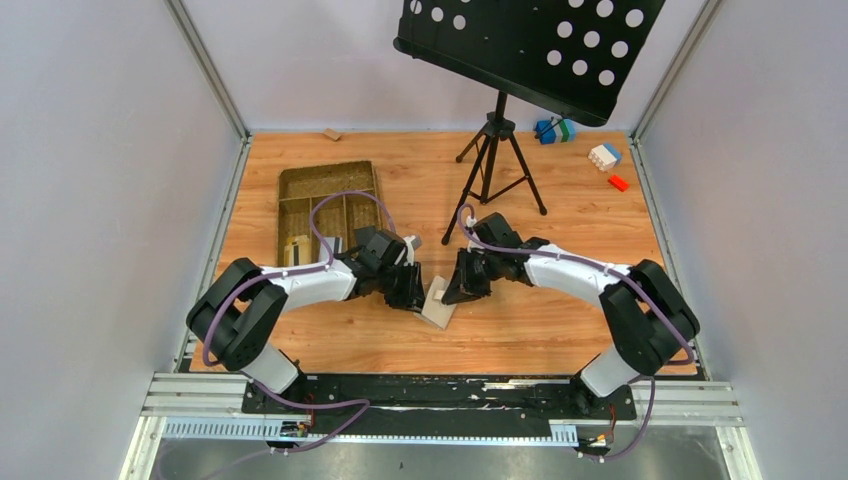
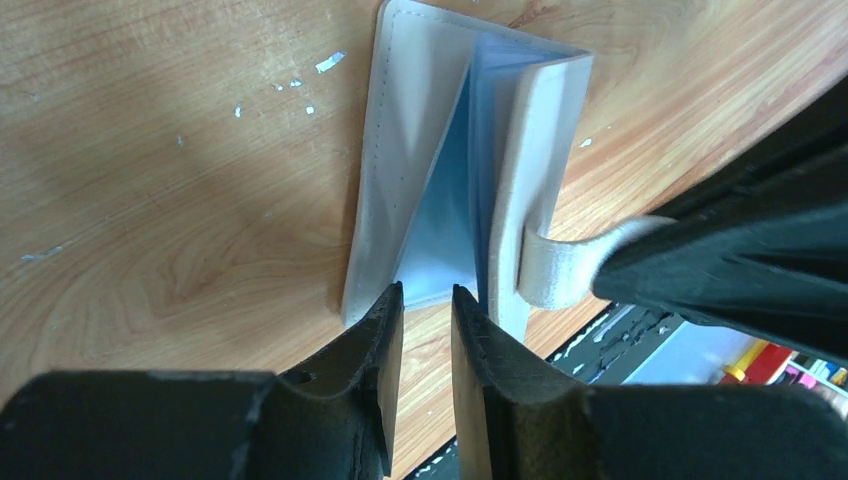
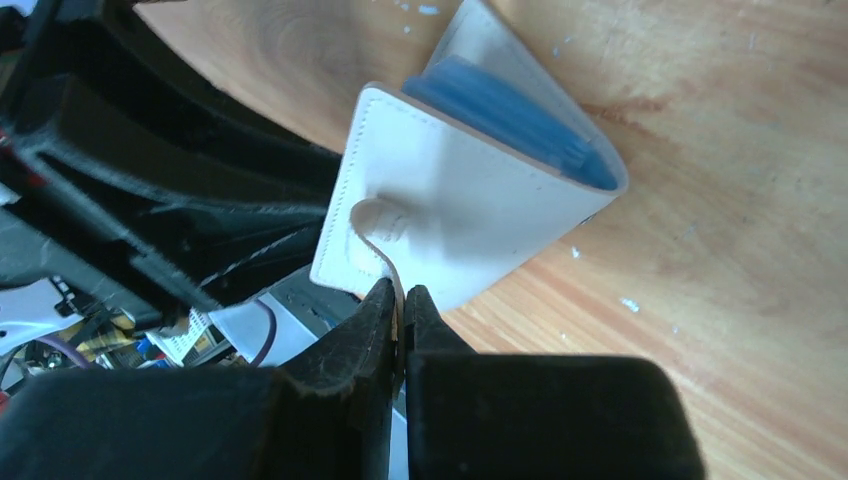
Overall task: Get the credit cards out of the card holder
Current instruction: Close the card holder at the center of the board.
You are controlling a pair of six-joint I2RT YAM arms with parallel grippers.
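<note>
From the top view I get most of the card holder's beige cover, lying on the bench (image 1: 560,330) between the two arms; both wrists cover the rest.

My left tool (image 2: 427,300) sits at the open mouth of the holder (image 2: 410,150). Its tips are a narrow gap apart and flank the lower edge of the light blue lining. I can't tell whether they're nipping a blue leaf or simply parted, as the tips block that edge. The blue pockets hide whatever is inside them.

My right tool (image 3: 402,300) is pressed together on the closure tab (image 2: 565,272), holding that cover up so the holder (image 3: 450,190) stands spread like a tent, its other cover flat on the wood.

Beyond the left arm lies a woven tray (image 1: 290,185), partly behind the cable. A black perforated stand (image 1: 530,40) on a tripod cuts off the far bench.
</note>
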